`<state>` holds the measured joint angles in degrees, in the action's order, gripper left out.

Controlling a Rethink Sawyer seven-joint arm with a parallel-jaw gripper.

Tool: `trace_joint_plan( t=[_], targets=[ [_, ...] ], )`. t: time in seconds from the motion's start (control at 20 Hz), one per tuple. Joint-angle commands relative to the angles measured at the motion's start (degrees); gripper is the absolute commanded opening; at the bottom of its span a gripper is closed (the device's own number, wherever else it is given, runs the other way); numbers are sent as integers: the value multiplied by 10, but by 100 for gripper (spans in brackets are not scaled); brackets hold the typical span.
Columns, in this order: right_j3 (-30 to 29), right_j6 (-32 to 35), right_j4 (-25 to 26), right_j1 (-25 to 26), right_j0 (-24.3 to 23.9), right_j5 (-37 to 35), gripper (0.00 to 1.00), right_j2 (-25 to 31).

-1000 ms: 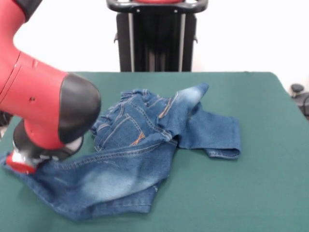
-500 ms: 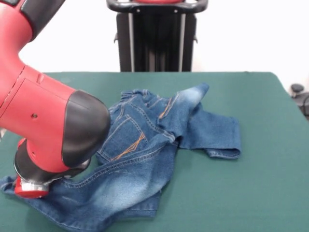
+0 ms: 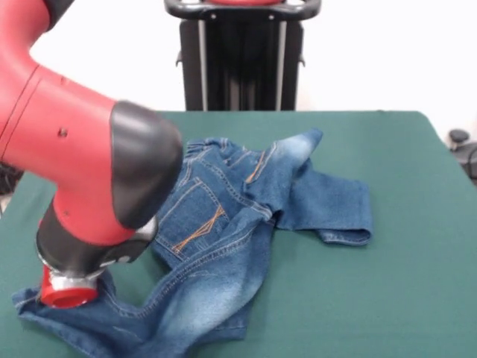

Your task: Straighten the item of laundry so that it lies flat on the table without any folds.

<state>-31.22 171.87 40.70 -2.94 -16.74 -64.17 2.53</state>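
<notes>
A pair of small blue denim jeans (image 3: pixel 223 224) with faded pale patches and orange-tan stitching lies crumpled on the wide dark green cloth-topped table (image 3: pixel 402 283), left of its middle. One leg runs toward the near left corner, pulled long and creased; the other is folded over on the right, its hemmed cuff lying flat. A back pocket with crossed stitching shows near the waistband, which is bunched. The bulky red and black arm (image 3: pixel 89 164) covers the far left part of the garment, and its red-ringed gripper (image 3: pixel 67 292) sits at the leg's end; it pinches the denim.
</notes>
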Motion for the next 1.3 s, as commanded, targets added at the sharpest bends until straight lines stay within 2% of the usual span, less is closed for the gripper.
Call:
trace_joint_plan(
  t=[0.05, 0.45, 0.75, 1.3],
  targets=[
    [-218, -152, -57, -134, 42, 76, 0, 22],
    [-313, -157, -63, -235, 43, 101, 0, 19],
    [-390, -143, -56, -295, 33, 154, 0, 24],
    [-507, -131, -44, -368, 6, 247, 0, 36]
  ],
)
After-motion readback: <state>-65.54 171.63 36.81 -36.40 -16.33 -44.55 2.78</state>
